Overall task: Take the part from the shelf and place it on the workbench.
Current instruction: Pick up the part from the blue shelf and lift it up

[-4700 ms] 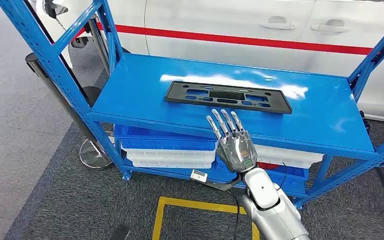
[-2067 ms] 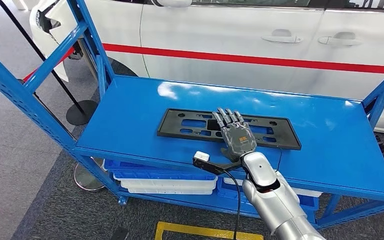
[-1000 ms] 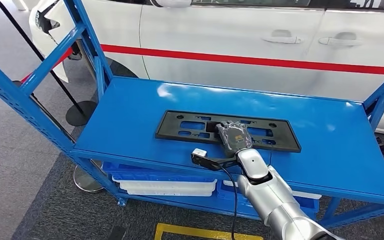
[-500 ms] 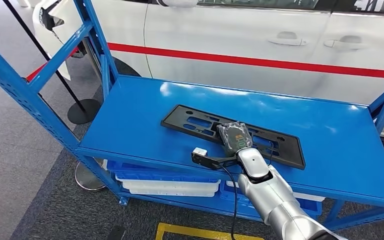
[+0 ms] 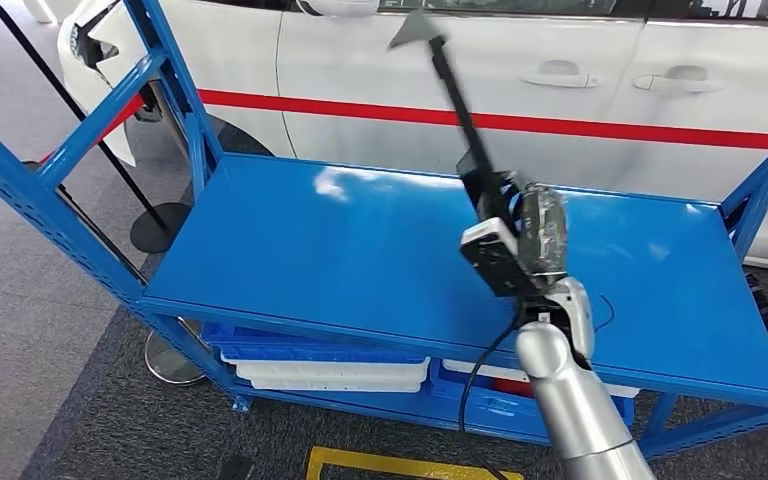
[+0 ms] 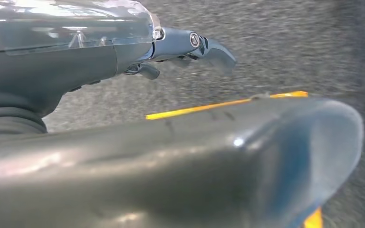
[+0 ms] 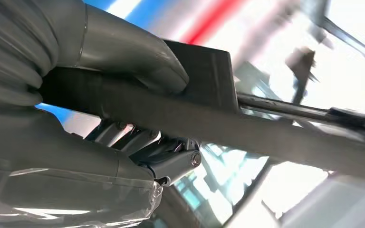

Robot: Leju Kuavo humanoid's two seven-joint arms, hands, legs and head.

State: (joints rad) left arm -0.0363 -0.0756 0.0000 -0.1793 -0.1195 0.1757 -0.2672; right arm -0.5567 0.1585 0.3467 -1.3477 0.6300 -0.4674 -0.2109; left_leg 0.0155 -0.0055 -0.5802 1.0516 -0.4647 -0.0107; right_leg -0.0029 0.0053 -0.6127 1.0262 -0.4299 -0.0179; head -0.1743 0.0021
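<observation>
**Part up off the shelf, clamped in the right hand**

The right hand is raised above the blue shelf, and it has the part in its grasp. The black part is seen edge-on from the head camera, a thin dark bar slanting up and away from the hand, its far end a blurred tip against the white car behind. It is clear of the shelf top, touching nothing but the hand.

Close in at the right wrist, the grip is plain: the thick grey thumb presses down on one face of the part, and the darker fingers curl in against the other face. The hand is closed tight round it, no gap to speak of. The rest of the part runs on out past the fingers across that view.

The silver right arm comes up from below, with the wrist camera on its bracket beside the hand and a black cable hanging from it.

The left hand hangs low over grey floor with a yellow line on it. Its thumb sticks out and it has nothing in it, but whether the fingers lie apart or curled I cannot tell.

Under the shelf top sit blue and white bins.
</observation>
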